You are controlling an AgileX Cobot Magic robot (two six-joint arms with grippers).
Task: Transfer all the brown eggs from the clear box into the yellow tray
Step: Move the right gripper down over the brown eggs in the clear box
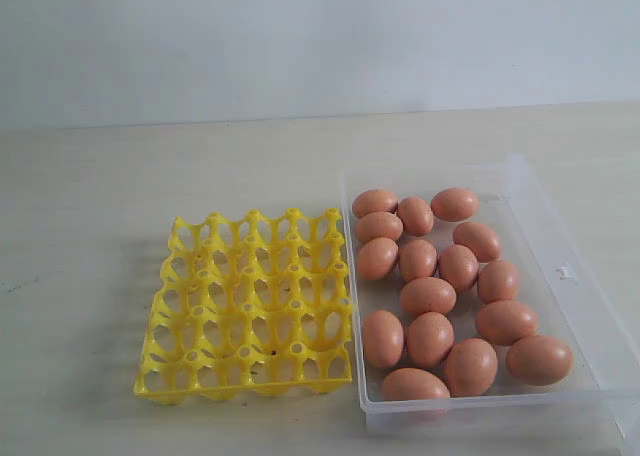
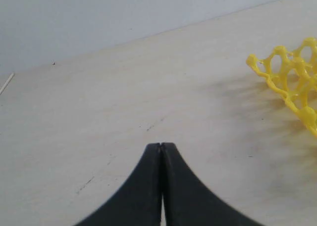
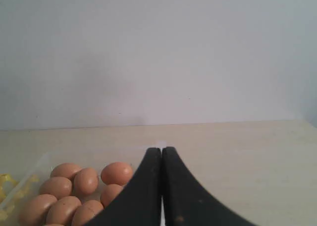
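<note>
Sixteen brown eggs (image 1: 427, 296) lie in the clear box (image 1: 560, 272), all resting on their sides on its floor. They are bunched toward the side of the box nearest the yellow tray, many touching a neighbour, and a strip of bare floor runs along the far right wall. The box sits on the right part of the table (image 1: 80, 226) in the exterior view, with its long sides running away from the camera.

Just beside the box, on its left, lies the yellow tray (image 1: 250, 306). Its edge runs close along the box wall; whether the two touch I cannot tell. The tray is flat on the table and every cup in its grid stands open, with no egg in any of them yet.

The pale table runs back to a plain light wall (image 1: 300, 36).

The left hand (image 2: 161, 145) hangs above bare table with one corner of the tray (image 2: 292, 82) off to its side. Its two black fingers (image 2: 143, 186) are pressed tip to tip, narrow, holding nothing.

The right hand (image 3: 161, 149) is likewise drawn fully together and holds nothing. Several of the eggs (image 3: 116, 173) show in the box beside and past its fingers.
</note>
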